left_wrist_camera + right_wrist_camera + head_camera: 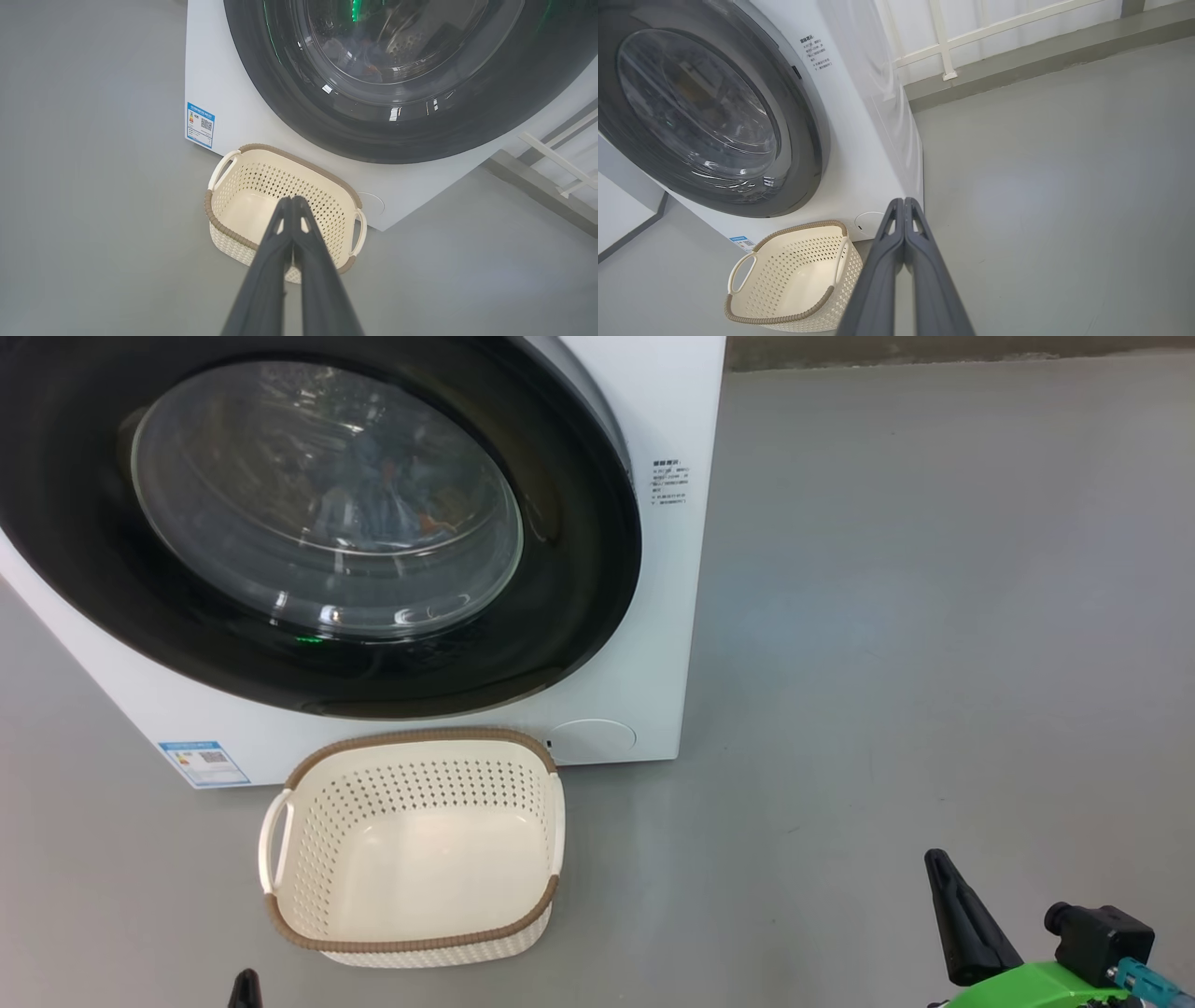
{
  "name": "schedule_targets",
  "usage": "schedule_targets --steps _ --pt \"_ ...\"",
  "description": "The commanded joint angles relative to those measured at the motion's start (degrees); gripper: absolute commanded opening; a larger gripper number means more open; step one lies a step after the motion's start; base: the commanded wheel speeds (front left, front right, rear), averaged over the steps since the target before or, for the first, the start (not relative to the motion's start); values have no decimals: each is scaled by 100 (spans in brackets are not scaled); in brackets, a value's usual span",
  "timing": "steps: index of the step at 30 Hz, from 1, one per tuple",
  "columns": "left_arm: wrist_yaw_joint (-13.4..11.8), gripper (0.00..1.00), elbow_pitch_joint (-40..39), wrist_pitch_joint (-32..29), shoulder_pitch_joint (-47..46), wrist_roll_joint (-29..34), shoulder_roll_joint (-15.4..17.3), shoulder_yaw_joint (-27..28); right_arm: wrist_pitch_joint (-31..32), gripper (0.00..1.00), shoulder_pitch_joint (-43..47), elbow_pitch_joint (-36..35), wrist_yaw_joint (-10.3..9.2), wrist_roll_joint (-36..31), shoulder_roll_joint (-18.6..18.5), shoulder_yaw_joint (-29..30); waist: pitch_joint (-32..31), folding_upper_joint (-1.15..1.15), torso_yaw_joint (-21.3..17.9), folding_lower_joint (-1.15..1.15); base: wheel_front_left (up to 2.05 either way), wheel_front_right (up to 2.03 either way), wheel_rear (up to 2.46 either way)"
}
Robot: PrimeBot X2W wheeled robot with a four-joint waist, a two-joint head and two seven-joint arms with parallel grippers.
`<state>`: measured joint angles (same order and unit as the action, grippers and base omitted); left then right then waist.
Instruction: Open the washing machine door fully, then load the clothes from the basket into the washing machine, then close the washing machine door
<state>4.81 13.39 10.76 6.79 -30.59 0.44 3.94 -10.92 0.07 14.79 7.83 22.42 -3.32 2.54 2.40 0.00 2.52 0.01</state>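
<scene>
A smooth grey floor (pixel 887 663) runs up to a pale wall with a white rail (pixel 943 42) along its foot. On the floor stands the washing machine (pixel 653 663), white, with its front towards the robot. The washing machine door (pixel 579 569) is shut, its glossy black rim lying flat against the front. Through the bulging glass the clothes (pixel 392 513) show inside the drum as a bluish heap with a spot of orange.

The basket (pixel 420 737) sits on the floor just before the machine's lower front edge, between the blue label (pixel 205 763) at the left corner and the round cap (pixel 593 739) towards the right corner. Whether it touches the machine I cannot tell. It stands upright, one handle at each short side, and its smooth pale bottom is in plain sight.

The left gripper (pixel 292 201) has its two dark fingers pressed together tip to tip and holds nothing. In the left wrist view it points at the basket from the near side. The right gripper (pixel 903 201) is pinched together in the same way and carries nothing. It hangs over bare floor to the right, well apart from the basket, and points towards the machine's right front corner.
</scene>
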Motion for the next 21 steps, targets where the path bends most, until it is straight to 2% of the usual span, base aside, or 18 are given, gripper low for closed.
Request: schedule_targets --steps 1,21 --pt "39 0 -97 -36 -222 -142 86 58 37 0 -183 -127 -7 183 -11 10 -2 0 -3 0 0 0 0" --pt "85 0 -64 -371 -436 -1338 117 97 377 0 -271 -116 -12 1532 0 89 -46 0 -53 -1 0 0 0"
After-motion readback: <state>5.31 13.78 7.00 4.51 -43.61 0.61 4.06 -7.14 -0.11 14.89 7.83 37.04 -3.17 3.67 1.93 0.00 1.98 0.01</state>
